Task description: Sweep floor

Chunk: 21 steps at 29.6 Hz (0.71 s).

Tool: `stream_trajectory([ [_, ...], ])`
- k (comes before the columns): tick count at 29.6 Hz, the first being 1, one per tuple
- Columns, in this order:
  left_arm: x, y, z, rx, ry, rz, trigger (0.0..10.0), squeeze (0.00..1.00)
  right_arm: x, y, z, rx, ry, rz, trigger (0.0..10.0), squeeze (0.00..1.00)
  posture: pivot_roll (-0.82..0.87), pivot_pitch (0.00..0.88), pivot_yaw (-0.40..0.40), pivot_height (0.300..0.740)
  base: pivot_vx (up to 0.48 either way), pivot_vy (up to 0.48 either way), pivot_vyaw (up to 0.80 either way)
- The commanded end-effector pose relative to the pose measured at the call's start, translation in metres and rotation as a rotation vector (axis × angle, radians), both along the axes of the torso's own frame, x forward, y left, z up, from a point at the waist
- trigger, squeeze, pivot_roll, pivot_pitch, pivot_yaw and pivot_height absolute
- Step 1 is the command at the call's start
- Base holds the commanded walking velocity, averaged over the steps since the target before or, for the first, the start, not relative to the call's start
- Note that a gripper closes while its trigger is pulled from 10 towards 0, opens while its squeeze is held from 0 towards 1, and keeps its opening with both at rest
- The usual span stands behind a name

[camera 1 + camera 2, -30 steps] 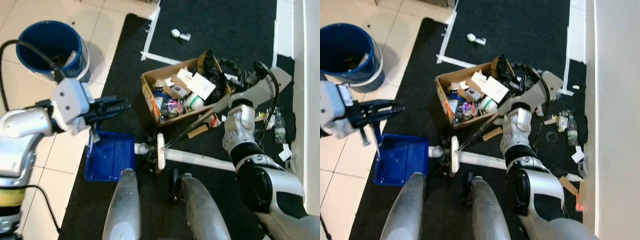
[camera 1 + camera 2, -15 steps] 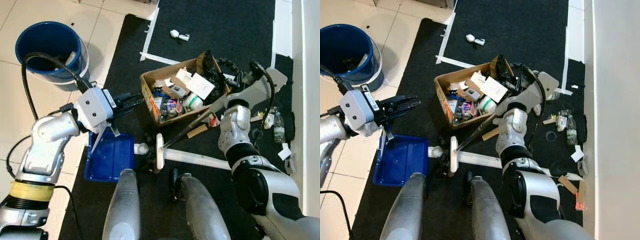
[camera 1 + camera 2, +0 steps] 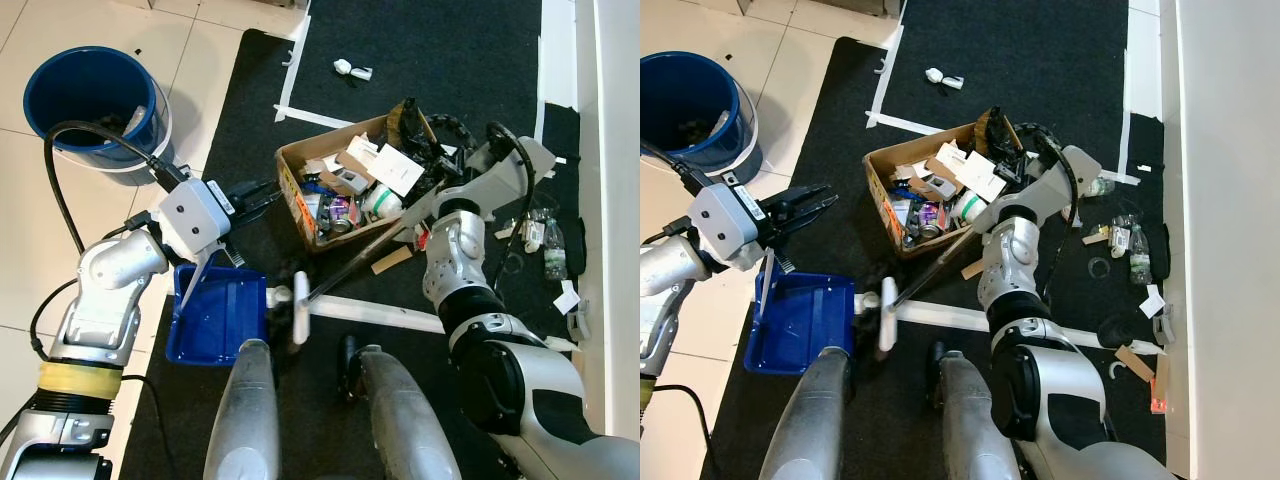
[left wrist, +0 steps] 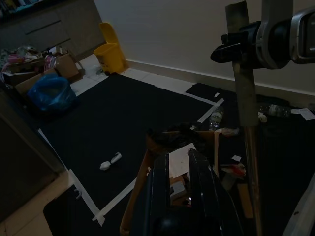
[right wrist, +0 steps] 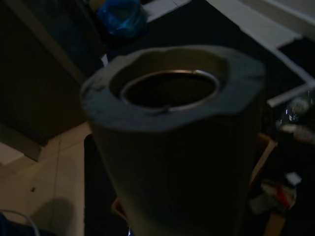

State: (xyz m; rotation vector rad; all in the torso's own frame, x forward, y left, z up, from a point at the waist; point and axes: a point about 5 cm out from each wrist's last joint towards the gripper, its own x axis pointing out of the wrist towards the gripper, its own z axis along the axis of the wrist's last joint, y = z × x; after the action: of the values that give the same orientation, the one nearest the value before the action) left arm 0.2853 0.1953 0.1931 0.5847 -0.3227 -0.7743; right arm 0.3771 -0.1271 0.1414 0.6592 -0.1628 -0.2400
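Glossy blue plastic dustpan (image 3: 215,315), matt black carpet (image 3: 440,60), brown cardboard box (image 3: 300,190), glossy pale floor tiles (image 3: 30,230)

My left gripper (image 3: 262,193) reaches over the black mat (image 3: 440,50) toward the brown cardboard box of rubbish (image 3: 352,188), above the blue plastic dustpan (image 3: 217,314). My right arm holds the dark-handled broom (image 3: 345,277). A blue round bucket (image 3: 92,100) stands on pale tiles.

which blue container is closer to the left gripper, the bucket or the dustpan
The blue dustpan, lying on the black mat just beneath the left gripper; the blue bucket stands farther off on the tiles.
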Motion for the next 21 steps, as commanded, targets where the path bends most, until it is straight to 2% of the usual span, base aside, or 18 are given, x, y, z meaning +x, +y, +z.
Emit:
stream_trajectory([
  [1, -0.0026, -0.0082, 0.0002, -0.020, -0.063, -0.023, 10.0, 0.00, -0.0019, 0.0038, -0.0083, 0.113, 0.036, -0.001, 10.0, 0.00, 0.18, 0.389, -0.157, 0.740, 0.000, 0.000, 0.00],
  [10, -0.0017, -0.0096, 0.0003, -0.020, -0.071, -0.027, 10.0, 0.00, 0.0011, 0.0016, -0.0046, 0.150, 0.031, 0.016, 10.0, 0.00, 0.18, 0.386, -0.157, 0.740, 0.000, 0.000, 0.00],
  [18, -0.0003, -0.0111, -0.0013, -0.016, -0.075, -0.035, 10.0, 0.00, 0.0028, -0.0004, -0.0063, 0.283, 0.064, 0.011, 10.0, 0.00, 0.17, 0.385, -0.154, 0.740, 0.000, 0.000, 0.00],
  [21, -0.0001, -0.0115, -0.0014, -0.015, -0.074, -0.037, 10.0, 0.00, 0.0033, -0.0009, -0.0063, 0.302, 0.068, 0.010, 10.0, 0.00, 0.17, 0.383, -0.153, 0.740, 0.000, 0.000, 0.00],
])
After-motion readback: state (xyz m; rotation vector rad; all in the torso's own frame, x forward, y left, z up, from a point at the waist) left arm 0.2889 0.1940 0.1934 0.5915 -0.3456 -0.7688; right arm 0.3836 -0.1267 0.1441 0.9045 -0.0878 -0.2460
